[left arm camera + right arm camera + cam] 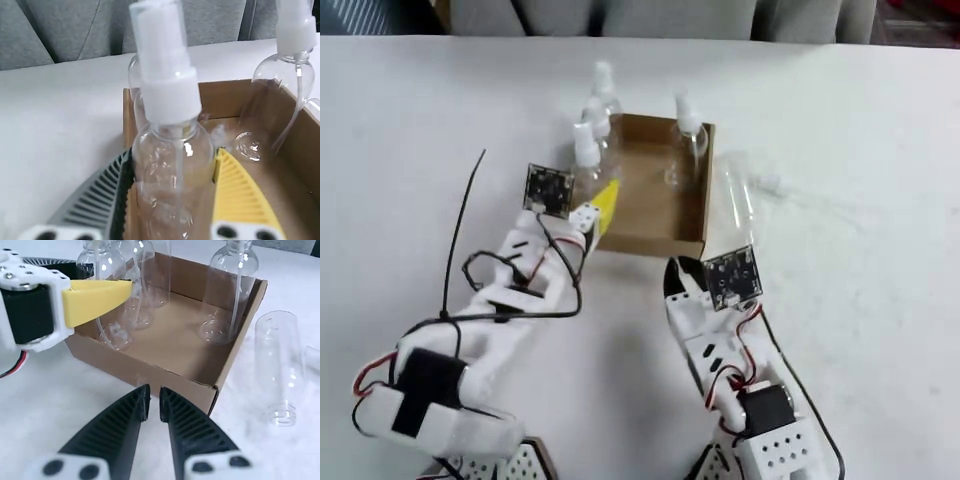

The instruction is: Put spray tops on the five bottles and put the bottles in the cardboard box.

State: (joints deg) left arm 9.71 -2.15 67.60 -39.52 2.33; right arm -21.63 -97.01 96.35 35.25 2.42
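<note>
The left claw (174,156) is clamped on a capped bottle (167,190), grey finger on one side and yellow on the other. It holds the bottle upright at the near left corner of the cardboard box (670,240). The yellow finger sits over the box and the grey one seemingly outside its wall. The risk, as I judge it, lies right here. If the base is not fully past the wall, letting go could leave the bottle leaning on the rim or tipping into the standing bottles (603,100) just behind it. A careless withdrawal could also drag the wall along. Whether the base touches the box floor I cannot tell. The right claw (154,396) hovers empty over the desk (880,330) just before the box's near wall, its fingers all but together. Outward from it, beside the box's right wall, an uncapped bottle (279,365) lies on its side, open mouth toward that claw. What looks like a loose spray top (772,184) lies next to it. A nudge could set that bottle rolling.
</note>
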